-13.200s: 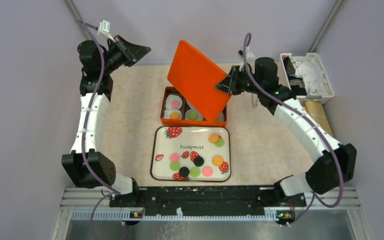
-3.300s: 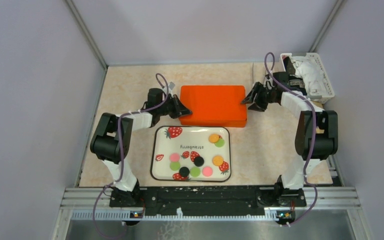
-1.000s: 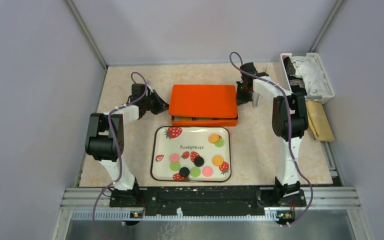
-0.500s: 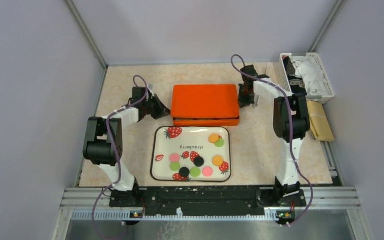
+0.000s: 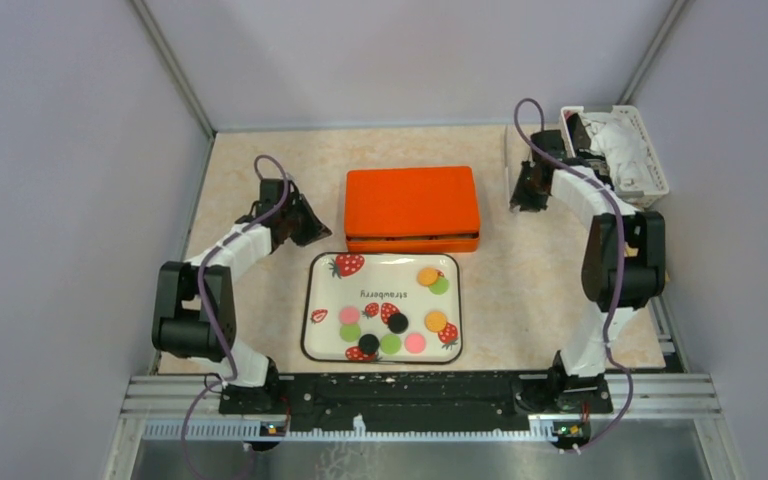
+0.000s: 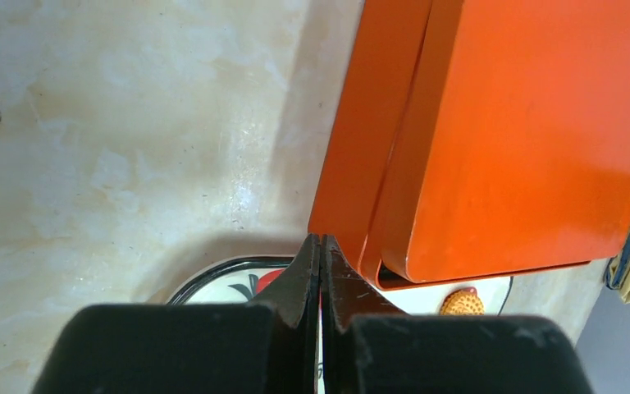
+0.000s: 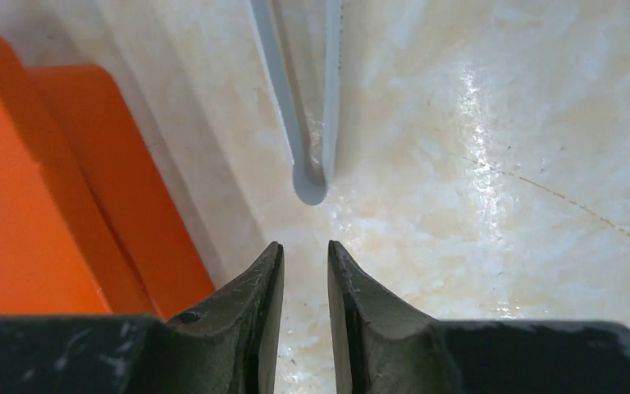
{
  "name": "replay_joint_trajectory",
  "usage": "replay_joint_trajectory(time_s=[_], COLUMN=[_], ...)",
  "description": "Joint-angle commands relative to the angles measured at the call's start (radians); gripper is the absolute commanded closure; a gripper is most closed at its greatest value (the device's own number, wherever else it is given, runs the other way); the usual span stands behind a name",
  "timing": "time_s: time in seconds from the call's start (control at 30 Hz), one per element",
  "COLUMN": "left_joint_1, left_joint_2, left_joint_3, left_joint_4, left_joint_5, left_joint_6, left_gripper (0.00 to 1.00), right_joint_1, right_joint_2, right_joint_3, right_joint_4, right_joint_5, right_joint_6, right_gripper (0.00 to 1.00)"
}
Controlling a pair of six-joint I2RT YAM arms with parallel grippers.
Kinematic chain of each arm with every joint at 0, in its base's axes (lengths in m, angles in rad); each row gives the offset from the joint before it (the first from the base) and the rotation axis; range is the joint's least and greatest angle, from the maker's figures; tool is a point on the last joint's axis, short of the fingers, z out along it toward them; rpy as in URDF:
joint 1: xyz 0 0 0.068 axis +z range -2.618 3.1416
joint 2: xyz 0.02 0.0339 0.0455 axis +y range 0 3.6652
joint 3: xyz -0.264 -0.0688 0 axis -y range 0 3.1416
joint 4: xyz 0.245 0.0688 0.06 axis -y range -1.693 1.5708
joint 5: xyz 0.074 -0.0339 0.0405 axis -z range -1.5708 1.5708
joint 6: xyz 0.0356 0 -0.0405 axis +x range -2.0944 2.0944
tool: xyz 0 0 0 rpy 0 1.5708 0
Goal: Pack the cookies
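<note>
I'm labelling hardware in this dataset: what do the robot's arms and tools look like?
The left arm and right arm have white links between bulky black joints, each trailed by a purple cable. The left tool and right tool are matte black, with two tapered wedge-shaped fingers.

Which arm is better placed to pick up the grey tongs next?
The right arm: its jaws stand slightly apart, just short of the grey tongs. The left arm, jaws shut, is across the orange box.

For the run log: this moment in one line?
orange box closed | cookies on tray | left jaws shut | right jaws parted
</note>
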Motion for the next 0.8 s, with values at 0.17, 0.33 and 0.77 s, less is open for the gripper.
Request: replay_joint_trajectory(time_s=[0.17,0.33,0.77], left_joint_1=[0.004,0.013,0.032], left_joint_2=[0.068,0.146,0.295], left_joint_3=[0.077,0.196,0.273], left_joint_4=[0.121,0.092,0.123], left_joint_5=[0.105,0.085,0.11], left_joint_6=[-0.077,-0.054,-0.055], left_gripper=[1.0,1.0,1.0], right_joint_1=[-0.012,-0.013,-0.013], right_joint_2=[-0.13,-0.085,0.053], right_joint_3=[-0.107,-0.107,-0.077], right_joint_4=[0.192,0.246,0.309], right_joint_5=[-0.411,-0.547,-0.644], right_joint_6=[-0.01,0.013,0.035], right_gripper=[0.76,0.72,0.69])
